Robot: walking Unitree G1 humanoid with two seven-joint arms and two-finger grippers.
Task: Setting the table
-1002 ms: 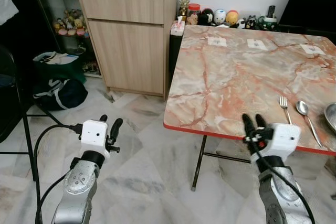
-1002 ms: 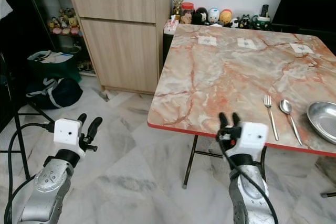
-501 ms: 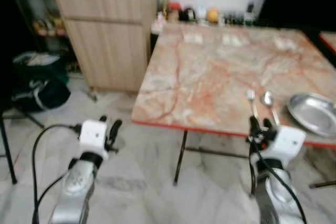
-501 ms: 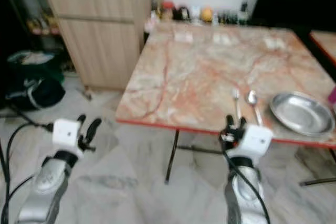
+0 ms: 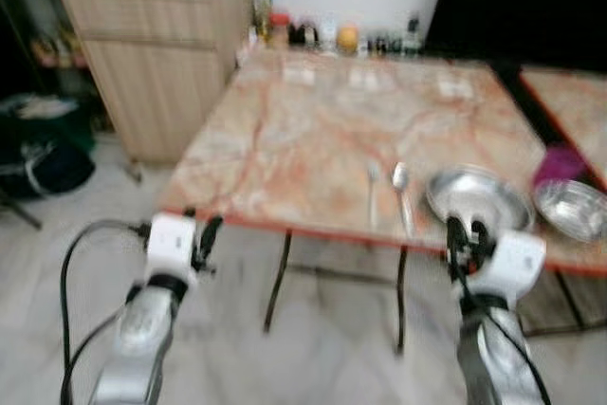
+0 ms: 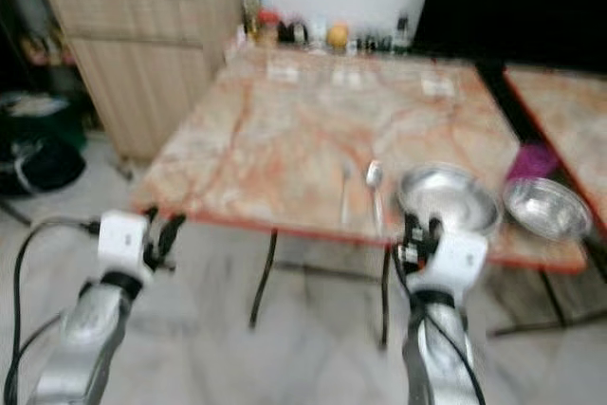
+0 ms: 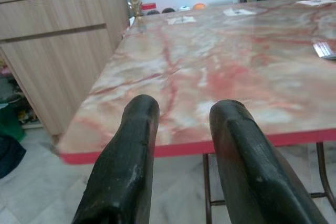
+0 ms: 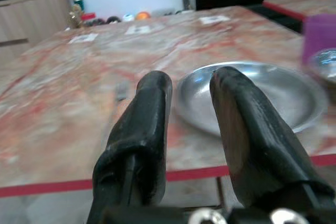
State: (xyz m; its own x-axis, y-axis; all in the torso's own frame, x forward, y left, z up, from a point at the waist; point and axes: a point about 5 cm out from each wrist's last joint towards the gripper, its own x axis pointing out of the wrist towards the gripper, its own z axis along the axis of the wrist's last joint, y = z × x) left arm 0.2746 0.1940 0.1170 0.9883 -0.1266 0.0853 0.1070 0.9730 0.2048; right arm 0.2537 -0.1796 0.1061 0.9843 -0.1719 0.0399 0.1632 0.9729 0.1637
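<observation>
Pink-veined marble with a red rim makes up the table before us, seen through a blur in the head views. On its near right part we see a fork and a spoon lying side by side, handles toward us. Just to their right rests a wide steel plate, and right of that a smaller steel bowl near the table's right edge. A purple object stands just behind the bowl; we cannot tell what it is.

Our right gripper hovers at the table's near edge, just in front of the plate and touching nothing. In the right wrist view its two black fingers stand apart with nothing between them, the plate visible beyond the gap. Our left gripper hangs over the floor by the table's near left corner. In the left wrist view its fingers are also spread and empty, pointing at the red table edge.

Along the far edge of the table we make out three small white cards. A wooden cabinet stands to the left of the table, and a row of small figurines lines the wall behind it.
</observation>
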